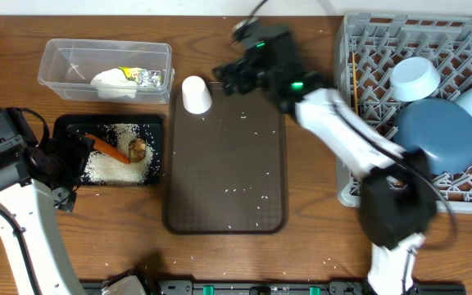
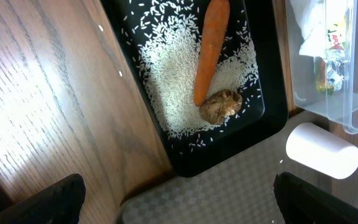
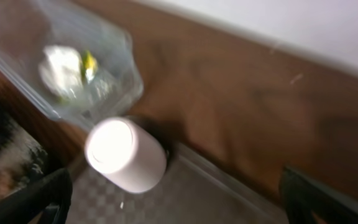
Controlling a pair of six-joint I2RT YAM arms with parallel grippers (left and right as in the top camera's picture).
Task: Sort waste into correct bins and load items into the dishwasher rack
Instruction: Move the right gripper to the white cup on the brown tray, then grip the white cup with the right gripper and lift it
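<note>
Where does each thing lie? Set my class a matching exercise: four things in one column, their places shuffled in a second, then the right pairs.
Things
1. carrot
2. tissue
3. white cup
4. plate

Places
A. in the rack
B. on the brown tray
C. in the black tray
D. in the clear tub

Pairs: 1-C, 2-D, 3-B, 4-A
</note>
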